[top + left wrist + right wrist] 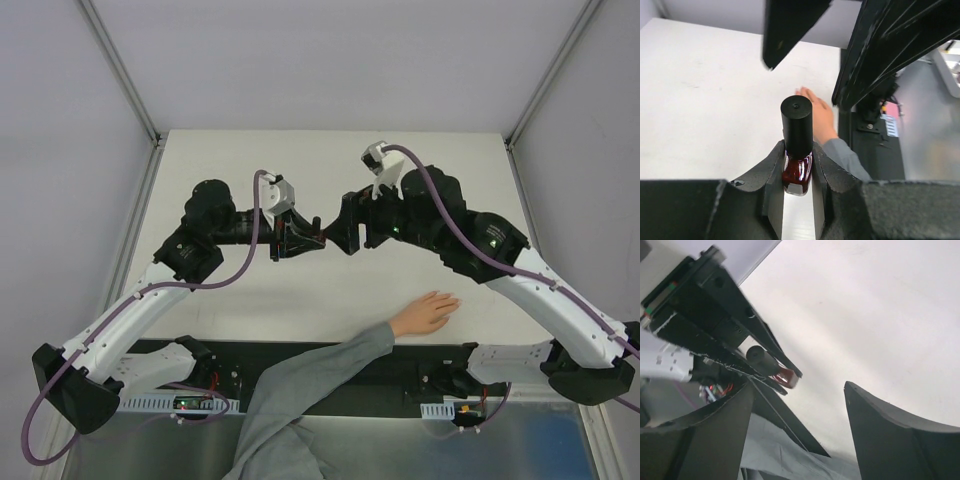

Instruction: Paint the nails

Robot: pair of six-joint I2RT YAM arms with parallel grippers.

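My left end effector [797, 152] is clamped on a dark red bottle [797, 175] with a black cap. My right end effector [797, 387] stands wide, holding nothing. The nails [450, 303] are too small to make out. Their hand [425, 314] lies flat near the white bench's [300, 160] front edge, well apart from both. Pale grey walls [60, 150] surround the bench.

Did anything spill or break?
No. The bottle sits capped in the left gripper, the table shows no spill, and the hand lies flat. Nothing stands out.
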